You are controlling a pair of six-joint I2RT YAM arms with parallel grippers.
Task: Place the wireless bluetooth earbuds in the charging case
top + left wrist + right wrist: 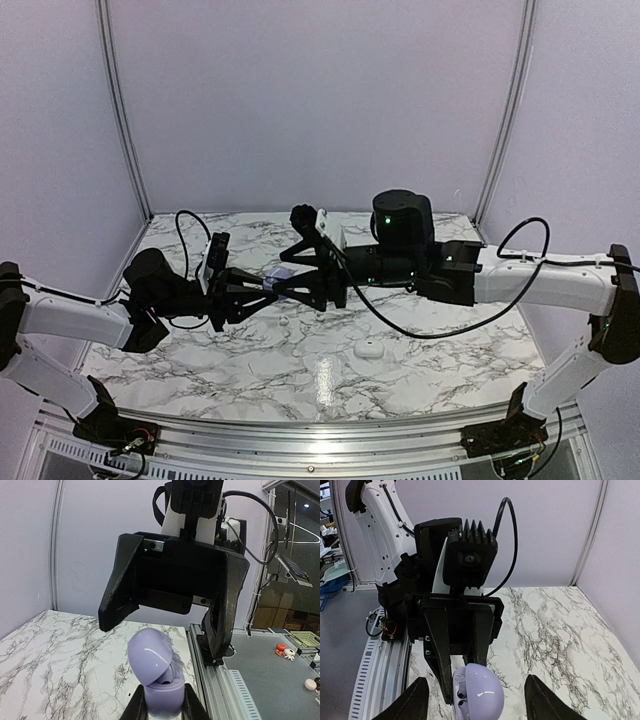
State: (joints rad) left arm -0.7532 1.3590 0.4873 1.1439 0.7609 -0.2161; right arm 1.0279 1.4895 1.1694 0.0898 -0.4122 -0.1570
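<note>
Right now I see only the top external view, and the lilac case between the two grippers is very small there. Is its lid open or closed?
Observer: Open. In the left wrist view the lid of the lilac case is hinged up off the lower half.
Operator: Which gripper holds it?
Observer: The left gripper. It clamps the lower half from both sides.
Operator: And the right gripper, is it closed?
Observer: No. In the right wrist view the right gripper is wide open, with the case ahead of the gap between its fingers.
</note>
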